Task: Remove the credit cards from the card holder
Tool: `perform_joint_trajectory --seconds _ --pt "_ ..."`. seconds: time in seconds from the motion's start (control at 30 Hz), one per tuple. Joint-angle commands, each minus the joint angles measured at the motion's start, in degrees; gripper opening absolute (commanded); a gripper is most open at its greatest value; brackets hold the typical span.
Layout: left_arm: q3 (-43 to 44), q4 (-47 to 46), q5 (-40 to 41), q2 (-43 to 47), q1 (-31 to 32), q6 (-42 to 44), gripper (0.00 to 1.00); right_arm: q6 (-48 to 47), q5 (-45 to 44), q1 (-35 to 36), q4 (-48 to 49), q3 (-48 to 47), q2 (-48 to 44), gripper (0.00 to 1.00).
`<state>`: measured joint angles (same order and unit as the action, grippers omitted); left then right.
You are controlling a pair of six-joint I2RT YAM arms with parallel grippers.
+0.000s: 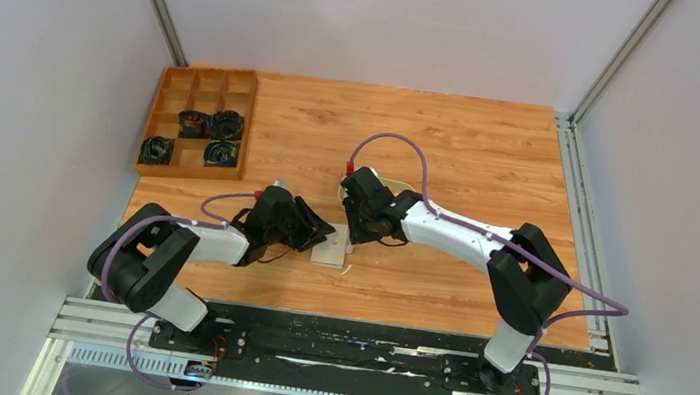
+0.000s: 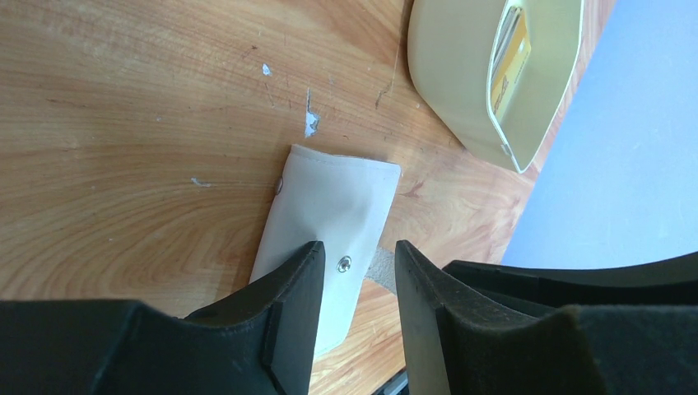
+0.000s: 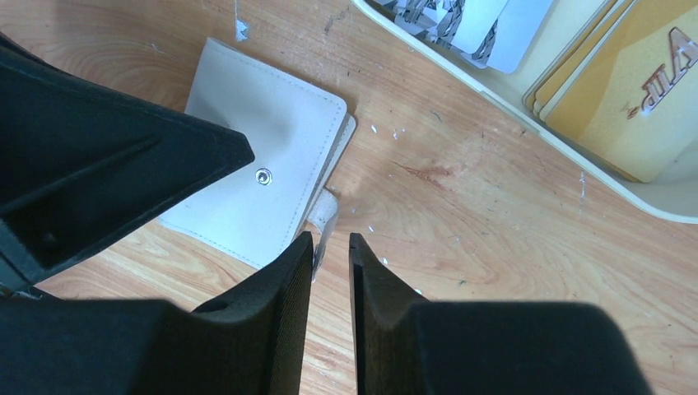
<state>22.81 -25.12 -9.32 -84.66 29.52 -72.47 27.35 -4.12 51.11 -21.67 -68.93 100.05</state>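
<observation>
While the left arm reaches low and forward over the desk [image 1: 474, 142], its left pincer [image 2: 358, 253] stands open, one finger [image 2: 292, 296] over the near end of the card holder [image 3: 263, 173]. The holder lies folded and flat just ahead of both pincers. Bent inward at the elbow, the right arm sets the right pincer [image 3: 331, 239] almost closed at the snap tab [image 3: 325, 216]; I cannot tell whether it pinches it. Far behind the left pincer, a wooden compartment box [image 1: 199, 122] holds dark coils [image 1: 226, 125]. Beyond the right pincer, a cream tray [image 3: 527, 115] holds yellow-orange credit cards [image 3: 634, 90] and whitish ones.
</observation>
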Motion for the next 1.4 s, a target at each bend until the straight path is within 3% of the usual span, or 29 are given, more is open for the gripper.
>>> perform_joint_trajectory --seconds 0.0,0.27,0.53,0.8,0.97,1.13,1.37 --pt "-0.66 4.95 3.1 -2.34 0.98 1.63 0.46 -0.25 -0.94 0.66 -1.52 0.77 -2.09 0.24" --pt "-0.74 4.99 2.99 -2.27 1.15 1.63 0.46 -0.11 0.47 0.66 -0.66 0.77 -1.57 0.16" --pt "-0.65 4.92 3.08 -2.61 1.16 1.63 0.45 0.24 0.92 0.66 -0.91 0.68 -1.46 0.16" --pt "-0.75 4.92 3.33 -2.61 1.24 1.46 0.45 1.23 2.1 1.6 -0.92 0.6 -1.01 0.23" --pt "-0.74 4.91 3.26 -2.72 1.24 1.37 0.3 1.33 2.12 2.25 -1.0 0.08 -0.48 0.23" --pt "-0.92 4.96 3.35 -2.77 1.2 1.11 0.01 1.31 1.79 2.25 -1.08 -0.06 -0.51 0.21" --pt "-1.0 5.0 3.46 -2.76 1.21 0.92 0.0 1.29 0.34 2.3 -1.83 -0.39 -0.06 0.17"
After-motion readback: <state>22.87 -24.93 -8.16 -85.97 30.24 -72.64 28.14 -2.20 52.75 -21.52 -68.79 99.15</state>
